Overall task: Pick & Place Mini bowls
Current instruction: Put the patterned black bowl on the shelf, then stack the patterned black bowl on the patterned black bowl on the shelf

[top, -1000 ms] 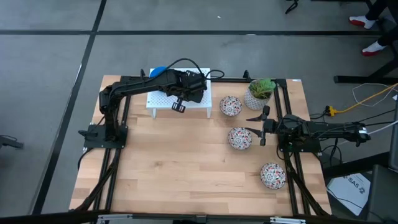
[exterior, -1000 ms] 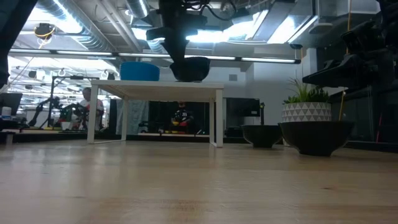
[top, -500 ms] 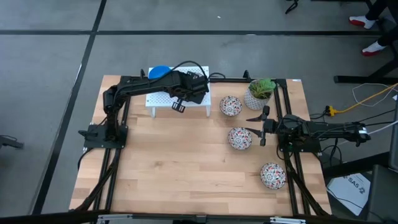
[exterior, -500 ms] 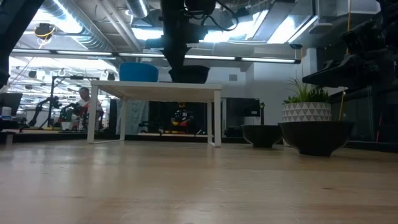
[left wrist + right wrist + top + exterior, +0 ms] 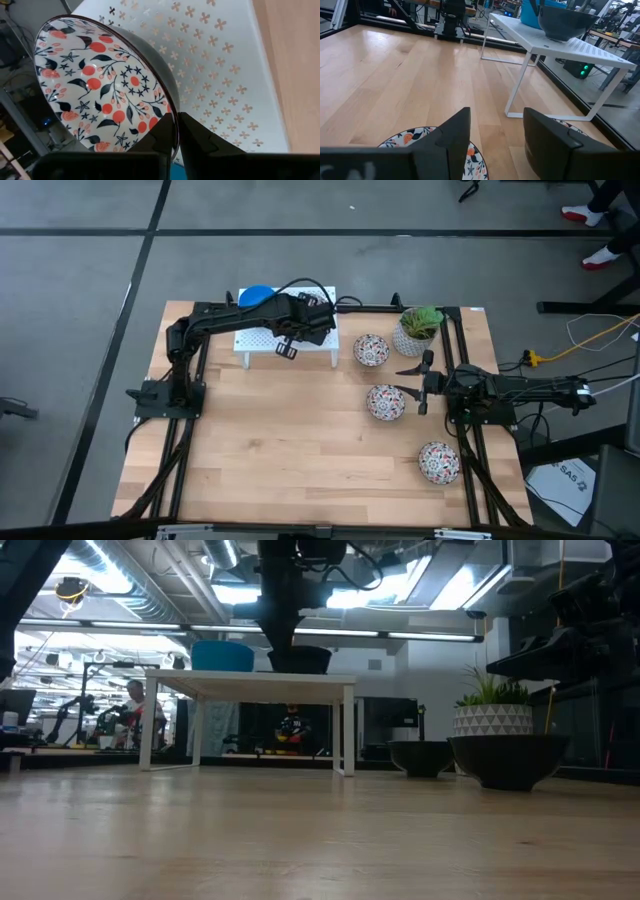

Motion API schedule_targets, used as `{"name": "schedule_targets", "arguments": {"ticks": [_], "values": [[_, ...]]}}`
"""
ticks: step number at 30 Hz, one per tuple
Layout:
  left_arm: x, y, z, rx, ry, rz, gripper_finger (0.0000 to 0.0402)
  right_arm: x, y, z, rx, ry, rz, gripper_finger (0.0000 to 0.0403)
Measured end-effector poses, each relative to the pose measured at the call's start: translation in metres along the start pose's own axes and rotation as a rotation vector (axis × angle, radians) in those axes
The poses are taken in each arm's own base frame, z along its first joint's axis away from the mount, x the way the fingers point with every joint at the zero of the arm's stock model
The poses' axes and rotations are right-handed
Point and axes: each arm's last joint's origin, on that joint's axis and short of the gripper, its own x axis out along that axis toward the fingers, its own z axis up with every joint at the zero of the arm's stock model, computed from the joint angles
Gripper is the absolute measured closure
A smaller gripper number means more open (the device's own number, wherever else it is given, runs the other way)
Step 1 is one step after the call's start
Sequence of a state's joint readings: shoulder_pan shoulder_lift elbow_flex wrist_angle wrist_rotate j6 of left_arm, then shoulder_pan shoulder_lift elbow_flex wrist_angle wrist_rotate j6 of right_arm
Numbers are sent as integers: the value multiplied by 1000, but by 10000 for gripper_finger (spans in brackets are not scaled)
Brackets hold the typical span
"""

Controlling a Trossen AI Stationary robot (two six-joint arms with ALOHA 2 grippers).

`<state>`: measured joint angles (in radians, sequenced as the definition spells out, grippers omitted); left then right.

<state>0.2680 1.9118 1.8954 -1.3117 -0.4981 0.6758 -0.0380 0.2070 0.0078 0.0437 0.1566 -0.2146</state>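
Note:
A floral mini bowl [image 5: 100,85] sits upright on the white perforated shelf [image 5: 220,65] at the table's far left. My left gripper [image 5: 176,124] is shut on its rim. In the low view the bowl [image 5: 300,660] shows dark under the gripper [image 5: 280,632]. A blue mini bowl [image 5: 258,295] stands on the shelf's far left part. Three more floral mini bowls [image 5: 371,350] [image 5: 386,402] [image 5: 439,462] rest on the table at the right. My right gripper [image 5: 420,383] waits open just right of the middle one [image 5: 415,142]. My left gripper holds the floral bowl by its rim [image 5: 172,107], one finger inside the bowl and one outside. The fingers [image 5: 200,137] come slanting down from above. The bowl's base rests on the shelf top, its mouth up.
A white pot with a green plant [image 5: 418,328] stands at the far right, beside the farthest floral bowl. The shelf [image 5: 250,680] stands on thin legs with open space beneath. Bare wood [image 5: 280,440] fills the table's near left and middle.
My left gripper has sunk a little and tipped further downward, bringing the floral bowl down from just above the shelf until it sits on the shelf top. The right arm has kept still.

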Motion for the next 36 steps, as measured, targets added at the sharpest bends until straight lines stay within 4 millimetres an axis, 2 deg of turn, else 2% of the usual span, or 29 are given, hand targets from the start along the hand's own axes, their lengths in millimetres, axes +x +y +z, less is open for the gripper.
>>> {"name": "schedule_targets", "arguments": {"ticks": [6,17,21,28,36], "values": [[-3,-3,3,0,-6,11,369,0,0,0,0,0,0,221],[-12,-11,9,30,18,84,324,0,0,0,0,0,0,221],[-24,-11,5,13,-9,100,313,0,0,0,0,0,0,221],[-52,-10,-11,-130,-88,119,310,0,0,0,0,0,0,221],[-84,-30,-17,-251,-327,-141,314,0,0,0,0,0,0,221]]}}
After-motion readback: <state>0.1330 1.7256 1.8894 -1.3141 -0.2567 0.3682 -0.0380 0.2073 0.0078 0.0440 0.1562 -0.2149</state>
